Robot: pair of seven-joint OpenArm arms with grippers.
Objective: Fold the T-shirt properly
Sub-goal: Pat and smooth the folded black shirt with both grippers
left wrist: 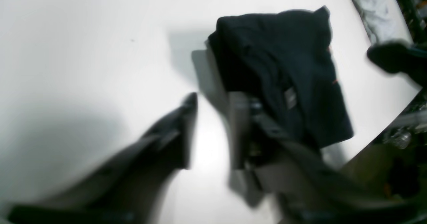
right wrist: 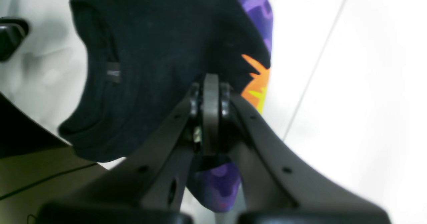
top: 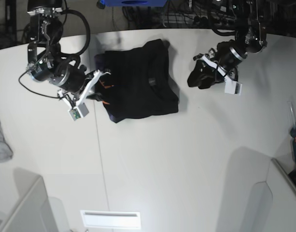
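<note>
Black cotton, the T-shirt [top: 138,79] lies folded small on the white table [top: 162,159], its long axis running away from me. The right gripper [top: 100,87] pinches its printed edge; the left gripper [top: 202,77], jaws apart and empty, hangs just beside the opposite edge

Right gripper [right wrist: 211,84] fingers pressed together, pinching edge of black T-shirt [right wrist: 156,50]. Shirt folded, lying on white table [right wrist: 360,84]. Neck opening at left, label [right wrist: 113,72] visible inside collar. Purple print along right fold, orange and yellow patch beside fingertips. More purple fabric hanging below, between gripper arms. Dark blurred object [right wrist: 11,37] at left edge, unidentifiable.
</note>
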